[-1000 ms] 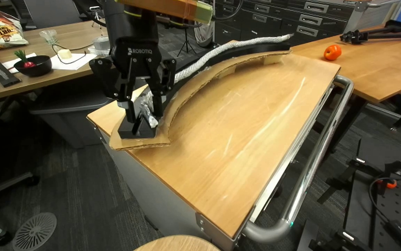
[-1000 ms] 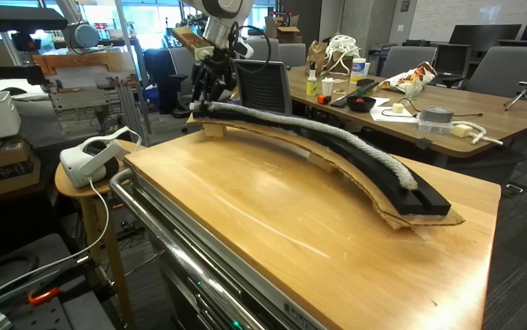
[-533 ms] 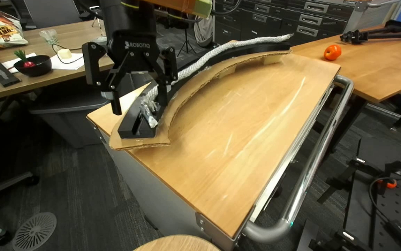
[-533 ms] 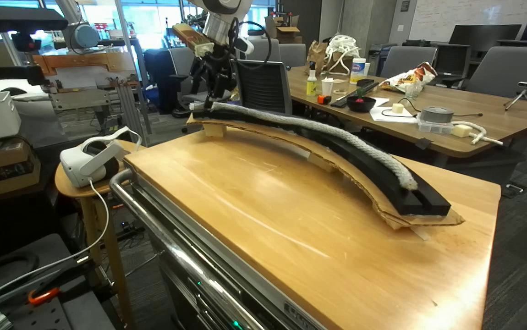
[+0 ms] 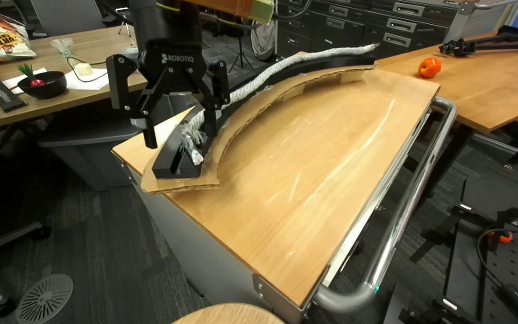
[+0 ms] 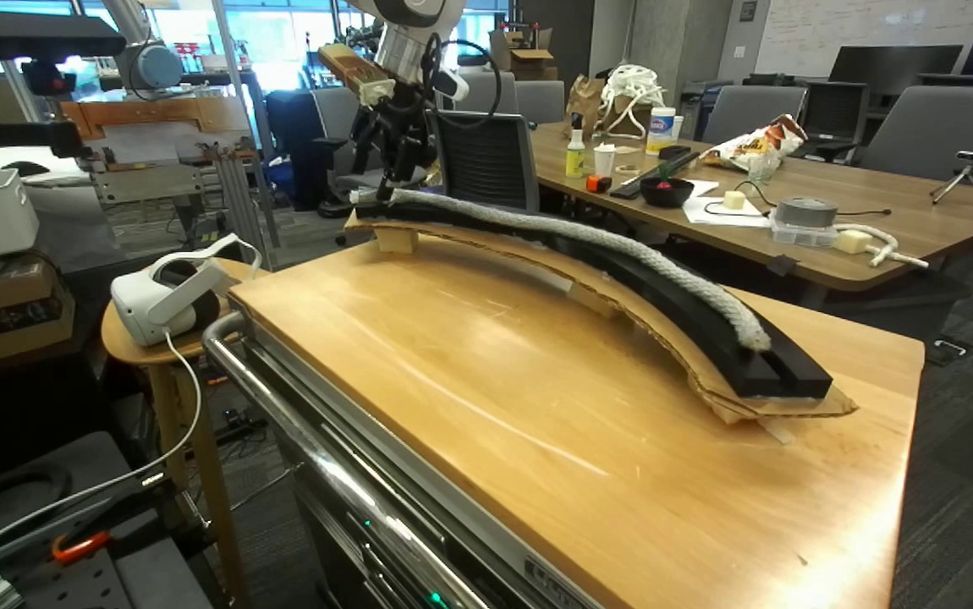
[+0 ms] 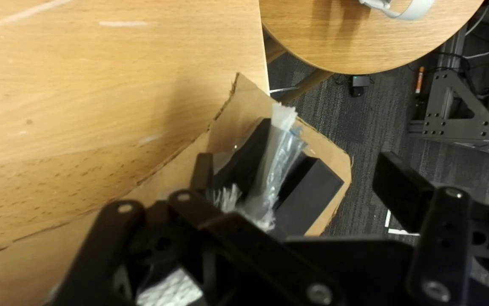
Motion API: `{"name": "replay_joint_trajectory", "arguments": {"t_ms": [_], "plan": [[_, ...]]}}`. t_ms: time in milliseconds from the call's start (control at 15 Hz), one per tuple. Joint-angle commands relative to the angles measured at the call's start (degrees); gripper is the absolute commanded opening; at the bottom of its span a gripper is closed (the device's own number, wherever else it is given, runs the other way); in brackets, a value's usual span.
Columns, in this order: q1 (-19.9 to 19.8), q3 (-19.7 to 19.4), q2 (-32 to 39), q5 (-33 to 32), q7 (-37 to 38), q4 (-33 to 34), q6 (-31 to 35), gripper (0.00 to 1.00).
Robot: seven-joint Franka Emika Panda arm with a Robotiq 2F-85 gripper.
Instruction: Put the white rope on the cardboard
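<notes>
Near ten o'clock in an exterior view, the Robotiq gripper (image 5: 181, 137) points down, released, fingers (image 5: 150, 136) spread wide astride one end of the white braided rope (image 5: 268, 73), which lies along the black-topped, arc-shaped cardboard (image 5: 250, 107), curving from nine o'clock to past one. At four o'clock, a tubular handle (image 5: 396, 227) flanks the wooden tabletop (image 5: 313, 157).

Both exterior views overlook the cardboard (image 5: 259, 101) from opposite ends, the wrist view from close above one.
</notes>
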Motion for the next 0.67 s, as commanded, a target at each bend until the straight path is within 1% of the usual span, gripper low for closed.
{"name": "replay_joint_trajectory", "arguments": {"t_ms": [0, 200, 267, 467, 533, 600], "plan": [[2.2, -2.8, -2.8, -4.5, 9.0, -0.8, -0.9, 1.00], [2.9, -4.2, -11.8, -7.5, 17.8, -7.4, -1.9, 1.00], [3.2, -4.4, -13.9, -8.1, 21.0, -8.7, -2.0, 1.00], [3.3, -3.8, -22.3, -8.5, 31.8, -14.0, -3.3, 1.00], [1.9, -2.9, -14.9, -7.7, 25.7, -7.6, -3.2, 1.00], [1.8, -2.6, -16.9, -7.7, 26.6, -8.8, -3.4, 1.00]]}}
